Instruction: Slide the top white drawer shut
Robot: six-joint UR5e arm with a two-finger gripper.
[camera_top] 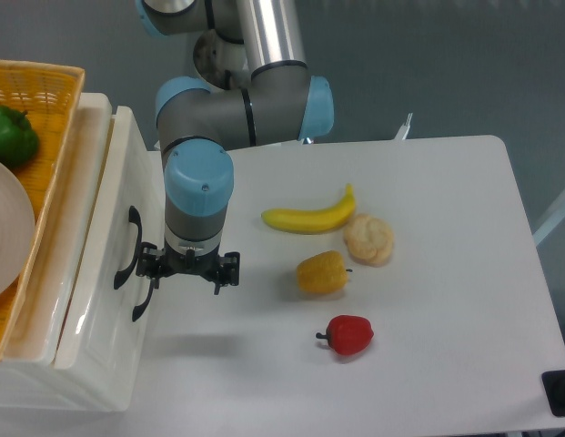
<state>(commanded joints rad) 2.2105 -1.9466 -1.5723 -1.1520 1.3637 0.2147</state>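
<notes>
You see the arm (237, 100) reaching down from the far side of the table (446, 300), with its wrist pointed straight down over the left part of the white surface. The gripper (188, 270) hangs just to the right of the top white drawer (105, 273), level with the black curved handle (127, 248) on that drawer's front panel. The left end of the gripper body lies against or just beside the front panel; you cannot tell from this view whether it touches. The fingers are visible beneath the wrist and the black gripper body, standing wide open and holding nothing.

The top white drawer sits at the left edge of the scene, pulled slightly out of the cabinet (95, 105), with a narrow strip of its interior showing between the front panel and the cabinet top. On top of the cabinet you find the orange wicker basket (41, 91), which holds a green pepper (11, 135) and a white plate (7, 238).

To the right of the gripper, well apart from the drawer, four items lie on the table: a banana (311, 216), a bread roll (368, 239) touching the banana's right end, a yellow pepper (322, 273) just near of the banana, and a red pepper (348, 335) nearest to you.
</notes>
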